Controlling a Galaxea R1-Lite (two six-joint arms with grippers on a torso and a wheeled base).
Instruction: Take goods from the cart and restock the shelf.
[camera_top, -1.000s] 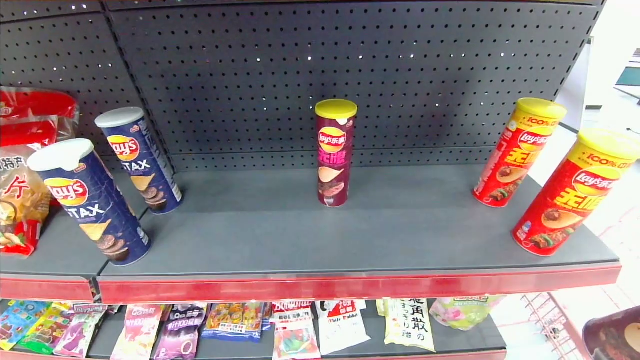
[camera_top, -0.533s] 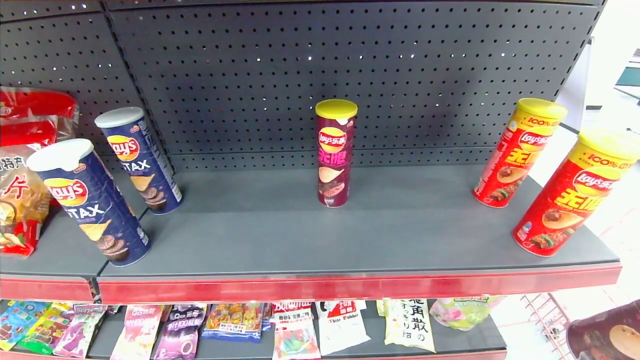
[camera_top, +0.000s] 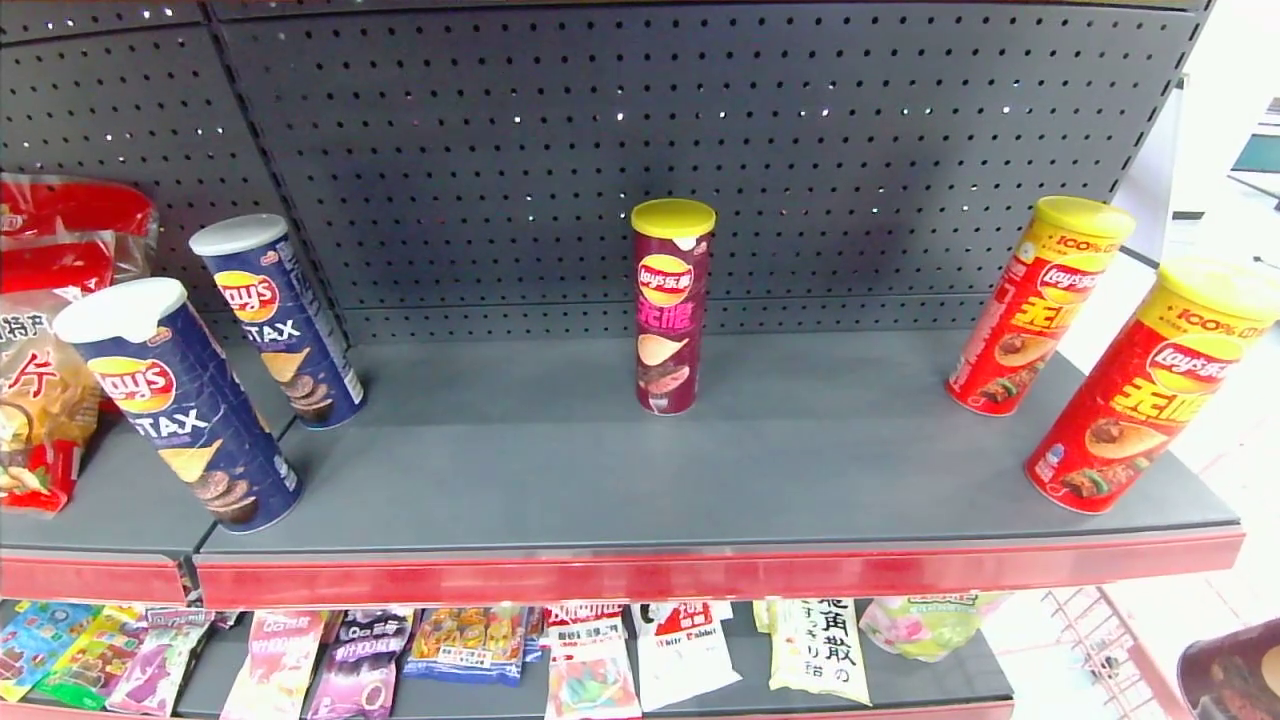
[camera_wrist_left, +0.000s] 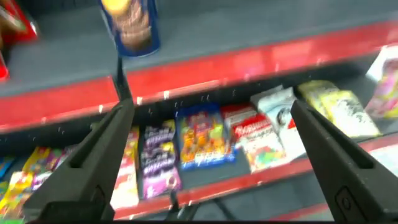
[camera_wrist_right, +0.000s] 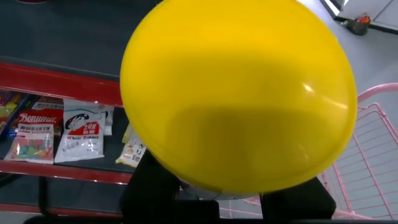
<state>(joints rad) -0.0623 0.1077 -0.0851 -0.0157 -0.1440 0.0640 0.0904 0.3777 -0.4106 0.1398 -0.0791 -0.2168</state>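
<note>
The can (camera_wrist_right: 236, 93) is pinched by the jaws of the right gripper (camera_wrist_right: 221, 198). It is held below the level of the shelf (camera_top: 700, 470), beside the cart (camera_wrist_right: 373, 155). The left gripper (camera_wrist_left: 211, 107) is spread, with nothing in it. If the can is raised too near, the shelf edge (camera_top: 700, 575) may be struck. The red can (camera_top: 1140, 390) at the front may also be knocked over.

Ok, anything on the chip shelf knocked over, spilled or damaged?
Nothing stands out. The two blue cans, the purple can and the two red cans all stand on the shelf with lids on; no spill or dent shows.
</note>
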